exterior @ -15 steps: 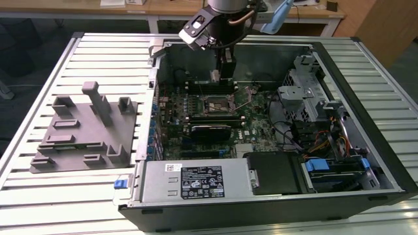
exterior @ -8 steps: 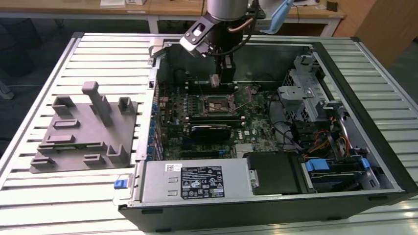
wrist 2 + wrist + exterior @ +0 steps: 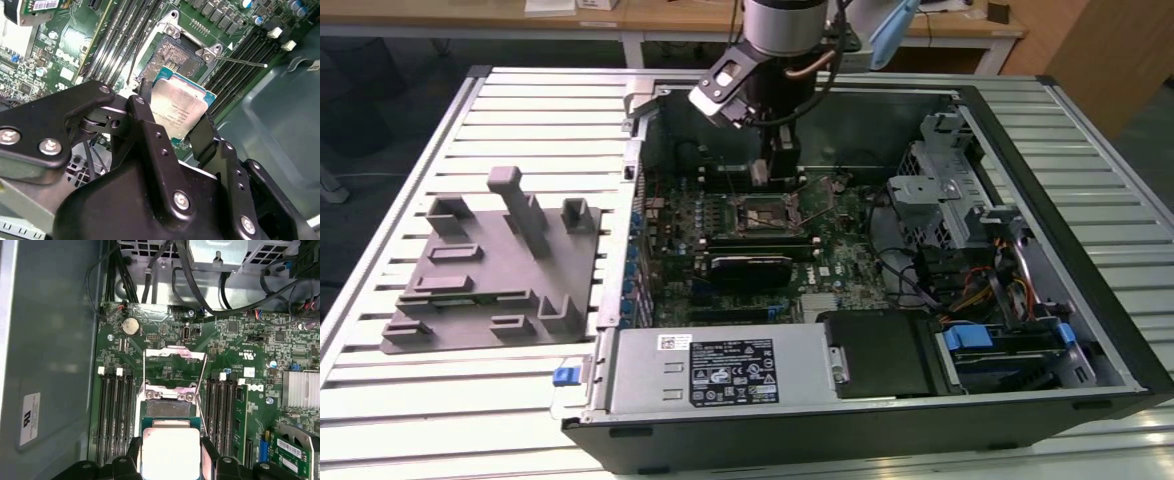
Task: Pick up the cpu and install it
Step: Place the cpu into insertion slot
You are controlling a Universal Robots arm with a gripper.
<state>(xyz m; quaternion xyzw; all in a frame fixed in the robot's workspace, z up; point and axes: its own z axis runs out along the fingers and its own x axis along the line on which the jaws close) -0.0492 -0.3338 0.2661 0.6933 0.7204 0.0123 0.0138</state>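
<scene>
I count: one cpu (image 3: 170, 455), one socket (image 3: 167, 409), one wire lever (image 3: 242, 61), two memory-slot banks (image 3: 116, 415) (image 3: 223, 415), one coin cell (image 3: 131, 326), one heatsink (image 3: 300, 390). Wider out: one computer case (image 3: 854, 430), one power supply (image 3: 720, 370), one grey tray (image 3: 467, 300) with posts, all on one slatted surface (image 3: 520, 130).

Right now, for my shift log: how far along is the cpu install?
Done: the cpu is picked up and lifted clear of the board. In hand: the claw grips it by two opposite edges, close to the open socket, whose frame stands raised. Left: the cpu is not yet seated, and the socket is not closed.
</scene>
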